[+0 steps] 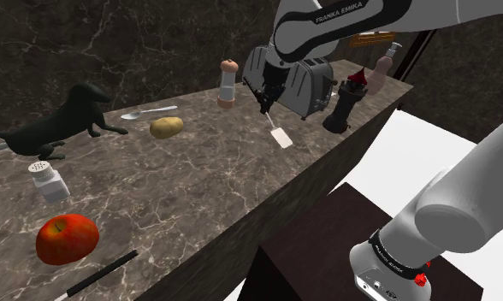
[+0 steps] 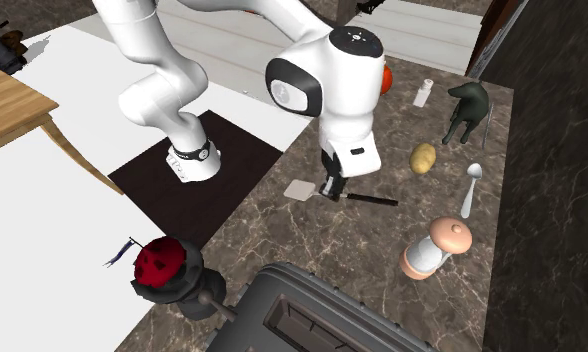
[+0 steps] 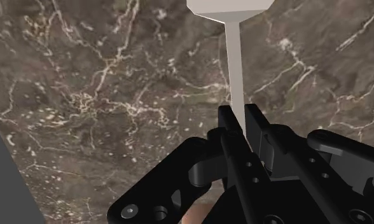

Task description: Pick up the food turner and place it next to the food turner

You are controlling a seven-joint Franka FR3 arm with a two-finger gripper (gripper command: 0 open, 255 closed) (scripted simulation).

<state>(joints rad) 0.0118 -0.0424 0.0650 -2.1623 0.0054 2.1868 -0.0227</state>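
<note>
My gripper [image 1: 265,104] [image 2: 331,186] [image 3: 240,121] is shut on a food turner with a pale flat blade [image 1: 281,137] [image 2: 300,189] [image 3: 227,7]. The fingers clasp its thin shaft [image 3: 236,70], and the black handle [image 2: 372,199] sticks out behind them. The turner sits low over the dark marble counter [image 1: 207,197] [image 2: 312,250], near its edge; whether it touches, I cannot tell. A second long black-handled utensil [image 1: 100,275] lies at the counter's near end, beside a red apple [image 1: 67,238].
A toaster [image 1: 308,84] [image 2: 312,320], a black grinder [image 1: 344,103] [image 2: 172,275] and a wooden mill [image 1: 227,83] [image 2: 434,247] stand close by. Farther along lie a potato [image 1: 166,126], spoon [image 1: 149,112], black dog figure [image 1: 53,128] and salt shaker [image 1: 50,181].
</note>
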